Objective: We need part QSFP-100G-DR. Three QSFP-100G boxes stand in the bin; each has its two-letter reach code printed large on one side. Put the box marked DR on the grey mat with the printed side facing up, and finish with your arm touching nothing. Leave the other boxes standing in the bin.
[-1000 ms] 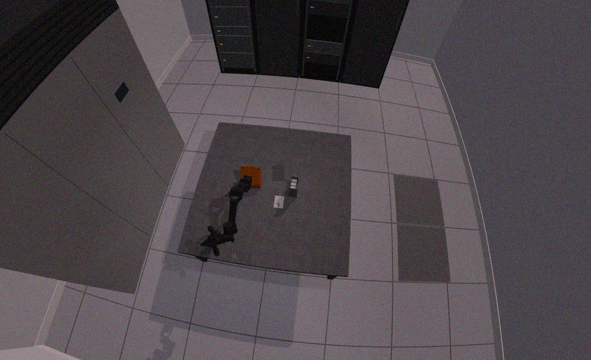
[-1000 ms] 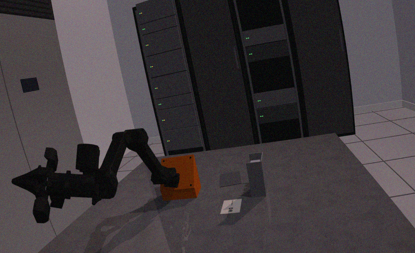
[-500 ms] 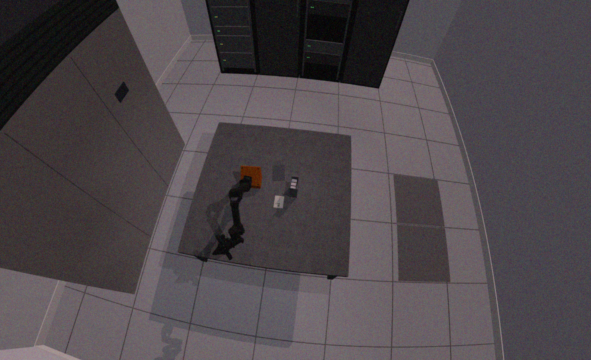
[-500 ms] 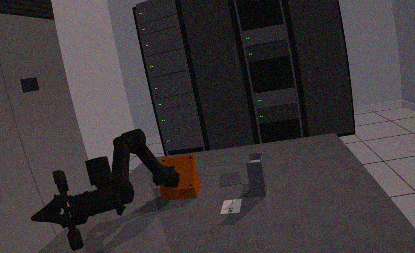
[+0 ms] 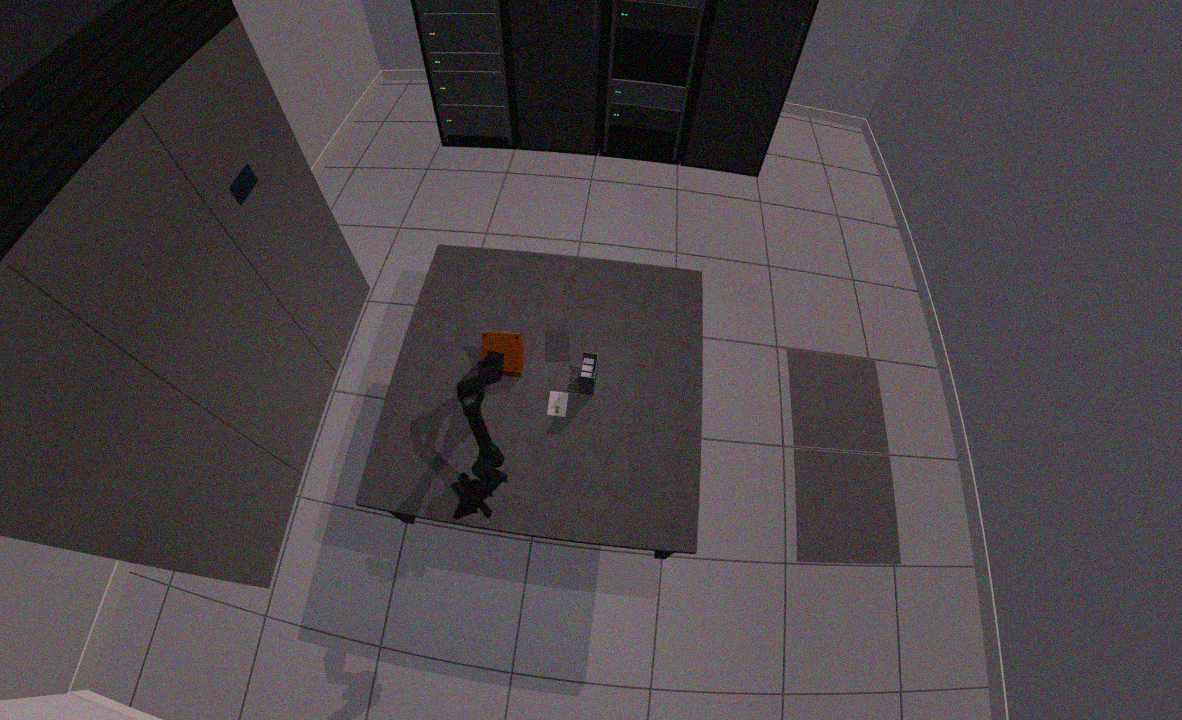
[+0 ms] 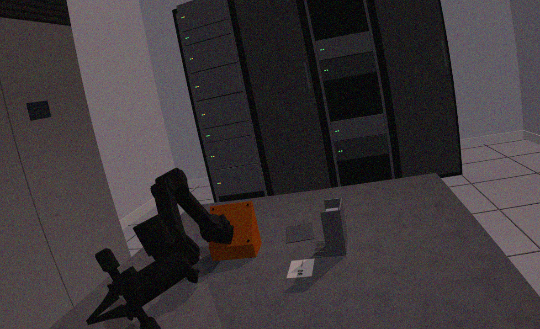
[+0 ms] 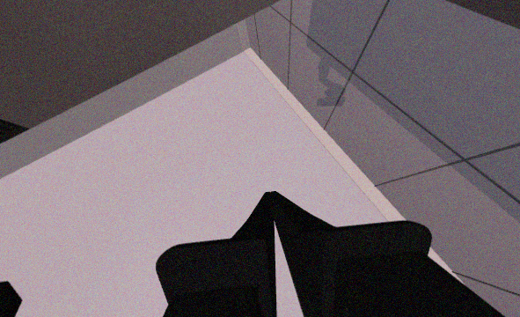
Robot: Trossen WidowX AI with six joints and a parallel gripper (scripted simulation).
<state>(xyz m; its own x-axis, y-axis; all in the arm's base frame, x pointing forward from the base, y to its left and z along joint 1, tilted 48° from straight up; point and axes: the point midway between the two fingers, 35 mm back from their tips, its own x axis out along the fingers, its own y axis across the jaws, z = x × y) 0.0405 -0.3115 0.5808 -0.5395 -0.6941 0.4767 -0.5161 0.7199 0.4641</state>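
It was a server room or data centre, shown by tall dark racks (image 5: 599, 107) (image 6: 299, 98) with small green indicator lights.

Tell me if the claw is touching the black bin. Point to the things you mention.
Apart. The top view shows bare tabletop (image 5: 608, 483) between the claw (image 5: 457, 514) (image 6: 87, 322) and the bin (image 5: 587, 385) (image 6: 332, 233).

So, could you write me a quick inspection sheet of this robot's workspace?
Surface: grey table, looks level.
Job's things: narrow bin holding three pale-topped boxes; grey mat beside it; white piece marked DR, lying off the mat.
Clutter: orange block at the arm's foot, possibly its mount.
Gripper: jaws shut, holding nothing.
Cables: nothing seen.
Surroundings: dark equipment racks, tiled floor.
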